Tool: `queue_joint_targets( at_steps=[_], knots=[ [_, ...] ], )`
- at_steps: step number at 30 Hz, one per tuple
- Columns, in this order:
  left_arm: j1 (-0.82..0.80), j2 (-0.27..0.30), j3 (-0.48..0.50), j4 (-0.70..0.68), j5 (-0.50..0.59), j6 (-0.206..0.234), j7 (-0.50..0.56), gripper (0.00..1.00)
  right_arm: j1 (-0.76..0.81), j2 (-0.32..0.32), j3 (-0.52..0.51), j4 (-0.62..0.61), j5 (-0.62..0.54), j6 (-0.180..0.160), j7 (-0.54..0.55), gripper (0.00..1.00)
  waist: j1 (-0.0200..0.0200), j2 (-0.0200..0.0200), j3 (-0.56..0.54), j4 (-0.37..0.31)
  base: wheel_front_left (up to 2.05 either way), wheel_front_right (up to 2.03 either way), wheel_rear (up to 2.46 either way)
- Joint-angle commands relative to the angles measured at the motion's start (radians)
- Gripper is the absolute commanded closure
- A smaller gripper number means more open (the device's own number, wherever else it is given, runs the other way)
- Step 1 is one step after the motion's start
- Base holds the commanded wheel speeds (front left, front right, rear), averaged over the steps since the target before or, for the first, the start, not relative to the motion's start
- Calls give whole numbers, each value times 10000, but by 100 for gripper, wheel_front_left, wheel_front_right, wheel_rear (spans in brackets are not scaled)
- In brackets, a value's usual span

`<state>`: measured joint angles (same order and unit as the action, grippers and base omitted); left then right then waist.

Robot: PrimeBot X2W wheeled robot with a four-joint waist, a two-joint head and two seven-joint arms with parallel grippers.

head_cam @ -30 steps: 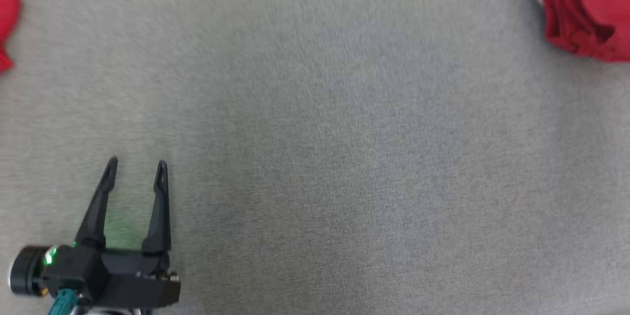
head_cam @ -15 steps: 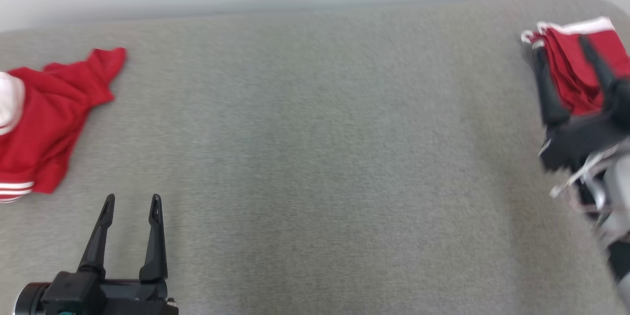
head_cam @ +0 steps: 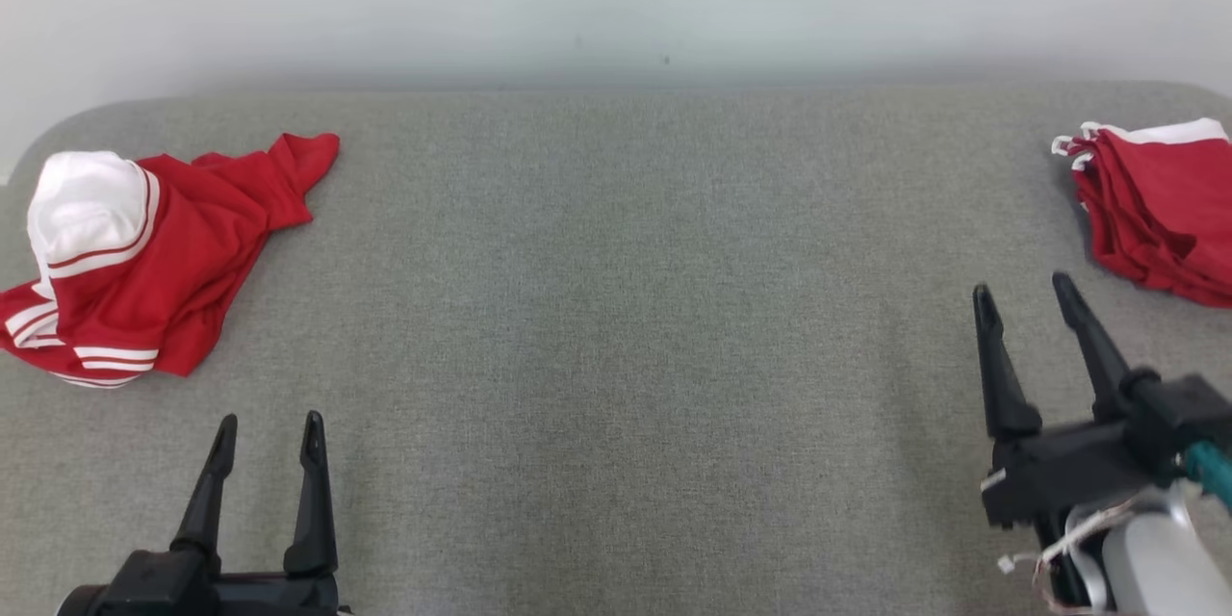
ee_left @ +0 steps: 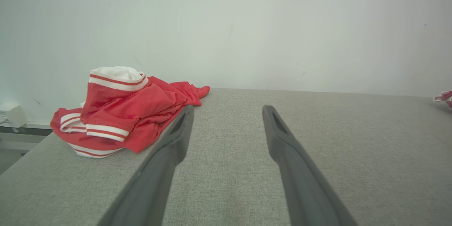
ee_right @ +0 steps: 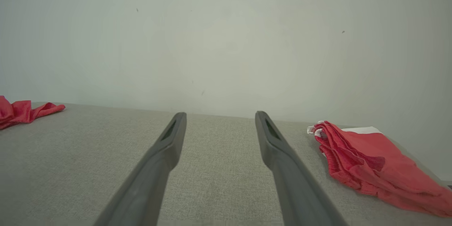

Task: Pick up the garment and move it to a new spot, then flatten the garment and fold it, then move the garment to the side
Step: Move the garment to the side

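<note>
Head view: grey woven-fabric table top (head_cam: 616, 308) runs to a pale wall (head_cam: 616, 0). Crumpled red garment with white striped bands (head_cam: 183, 250) lies at the table's far left corner, free of both pincers. Folded stack of red cloth with white trim (head_cam: 1165, 212) sits at the table's far right, cut off by the frame. Left gripper (head_cam: 269, 422) is over the table's near left, fingers spread, empty, its base cut off. Right gripper (head_cam: 1021, 289) is over the near right, spread, empty. Left wrist view: the near finger hides part of the garment's hem; a small white box (ee_left: 12, 114) off the table's left end is hard to identify. Right wrist view: the stack is cropped at the table's right, and only a corner of the garment shows at its left.
</note>
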<state>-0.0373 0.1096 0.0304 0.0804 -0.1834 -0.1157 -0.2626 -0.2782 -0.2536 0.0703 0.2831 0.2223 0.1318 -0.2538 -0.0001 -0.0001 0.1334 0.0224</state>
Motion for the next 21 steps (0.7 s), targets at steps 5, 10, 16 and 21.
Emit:
queue_joint_targets(
  at_steps=[5,10,16,21],
  knots=[
    [199,-147,43,153,20,-65,-31,0,1088,609,-212,-838,-289,-25,126,0,1,1,-231,-48,0,0,0],
    [281,-231,-31,294,38,-114,-31,0,1877,1192,-410,-1420,-402,-25,219,0,1,1,-326,-87,0,0,0],
    [384,-277,-93,454,40,-150,-31,0,2427,1484,-386,-1547,-453,-25,163,0,1,1,-422,-154,0,0,0],
    [328,-230,-144,582,18,-137,-31,0,2633,1586,-321,-1398,-411,-25,98,0,1,1,-453,-210,0,0,0]
  ],
)
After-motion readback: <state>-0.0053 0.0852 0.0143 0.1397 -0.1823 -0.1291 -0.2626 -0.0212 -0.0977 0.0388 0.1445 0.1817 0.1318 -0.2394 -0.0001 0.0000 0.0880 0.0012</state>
